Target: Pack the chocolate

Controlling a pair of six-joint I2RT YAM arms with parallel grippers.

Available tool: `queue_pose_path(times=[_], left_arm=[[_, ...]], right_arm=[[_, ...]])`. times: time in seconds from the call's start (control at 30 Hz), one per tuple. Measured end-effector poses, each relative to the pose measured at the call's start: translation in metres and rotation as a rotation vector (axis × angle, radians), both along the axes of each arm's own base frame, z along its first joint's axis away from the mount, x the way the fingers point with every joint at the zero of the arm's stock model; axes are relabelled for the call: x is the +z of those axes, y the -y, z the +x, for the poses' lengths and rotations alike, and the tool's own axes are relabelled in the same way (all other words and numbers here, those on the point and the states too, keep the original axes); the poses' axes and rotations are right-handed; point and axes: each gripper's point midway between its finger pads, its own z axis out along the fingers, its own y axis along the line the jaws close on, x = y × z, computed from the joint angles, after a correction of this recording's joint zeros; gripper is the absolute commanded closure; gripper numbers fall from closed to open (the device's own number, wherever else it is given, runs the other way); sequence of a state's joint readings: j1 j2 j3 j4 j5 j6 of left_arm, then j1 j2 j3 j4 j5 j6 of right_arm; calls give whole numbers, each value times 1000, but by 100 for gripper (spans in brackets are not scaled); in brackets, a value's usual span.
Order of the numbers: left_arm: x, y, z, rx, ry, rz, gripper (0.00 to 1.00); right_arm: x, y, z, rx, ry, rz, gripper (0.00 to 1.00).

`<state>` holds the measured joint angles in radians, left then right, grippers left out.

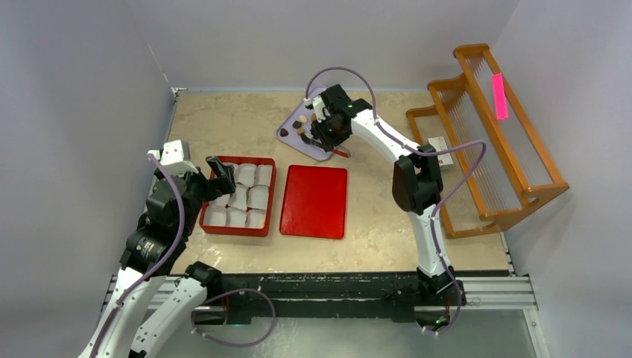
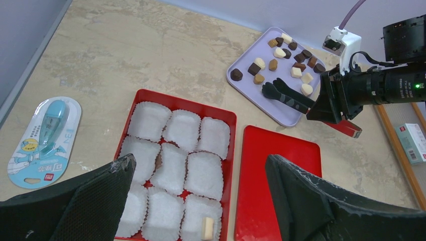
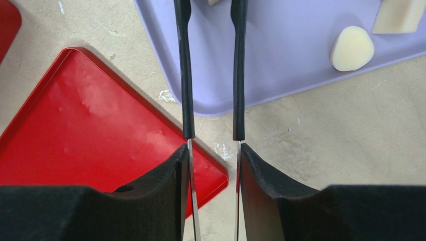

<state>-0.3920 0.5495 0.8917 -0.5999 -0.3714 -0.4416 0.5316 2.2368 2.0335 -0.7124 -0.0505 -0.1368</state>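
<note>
- Left gripper (image 2: 200, 165), right under its own camera, hangs over the box with its fingers spread as wide as they go and nothing between them.
- Right gripper (image 3: 213, 155) is partly closed on the tongs, squeezing their two metal arms, and reaches over the tray's near edge.
- Table (image 1: 373, 224): tan and mottled, bearing everything else.
- Rack (image 1: 514, 171): wooden and stepped, along the right edge.
- Lid (image 2: 281, 150): red and flat, just right of the box.
- Box (image 2: 186, 104): red, filled with rows of white paper cups (image 2: 183, 130).
- Tray (image 3: 301, 75): lilac, at the far side, apart from box and lid.
- Packet (image 2: 42, 138): blue correction tape, left of the box.
- Tongs (image 3: 187, 75): black-sleeved arms a narrow gap apart, with the tips over the tray among the pieces. Whether they pinch one I cannot tell.
- Chocolate (image 2: 274, 64): over a dozen cream and brown pieces scattered on the tray.
- Cream piece (image 2: 207, 228): lies in the cup at the box's near right corner.
</note>
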Motion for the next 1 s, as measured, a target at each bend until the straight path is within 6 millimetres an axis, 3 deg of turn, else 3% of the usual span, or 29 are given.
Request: queue_pose_path(times=[0.4, 0.57, 0.83, 1.0], left_arm=[[0, -1, 0, 4, 0, 1, 0], [0, -1, 0, 6, 1, 1, 0], [0, -2, 0, 9, 1, 2, 0], [1, -2, -1, 12, 6, 0, 0]], right_arm=[[1, -2, 0, 19, 20, -27, 73], [1, -6, -2, 28, 26, -32, 65], [2, -9, -2, 32, 33, -36, 61], [1, -12, 8, 25, 54, -41, 61]])
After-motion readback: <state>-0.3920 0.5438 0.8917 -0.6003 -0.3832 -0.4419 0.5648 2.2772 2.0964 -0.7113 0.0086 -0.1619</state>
